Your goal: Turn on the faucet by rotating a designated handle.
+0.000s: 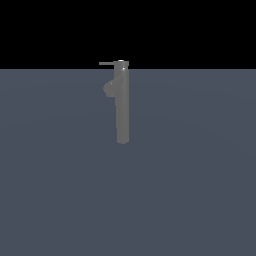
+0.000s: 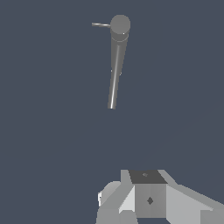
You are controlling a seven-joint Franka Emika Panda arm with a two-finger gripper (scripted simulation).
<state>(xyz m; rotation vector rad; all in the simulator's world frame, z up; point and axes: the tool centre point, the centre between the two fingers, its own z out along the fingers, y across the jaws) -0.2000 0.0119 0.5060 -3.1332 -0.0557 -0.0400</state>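
Note:
The faucet (image 1: 122, 105) is a tall slim grey column standing upright on the blue-grey floor, with a rounded spout bulge (image 1: 109, 88) on the side toward the exterior view's left. The handle (image 1: 106, 63) is a thin flat rod jutting from the cap toward the exterior view's left. The wrist view looks down on the faucet (image 2: 116, 65) from above and to one side, with the handle (image 2: 100, 25) sticking out from the cap. My gripper (image 2: 148, 199) shows only as light-grey blocks at the frame's edge, well apart from the faucet. Its fingers are not distinct. It does not appear in the exterior view.
A plain blue-grey floor (image 1: 200, 175) surrounds the faucet, under a black background. No other object shows in either view.

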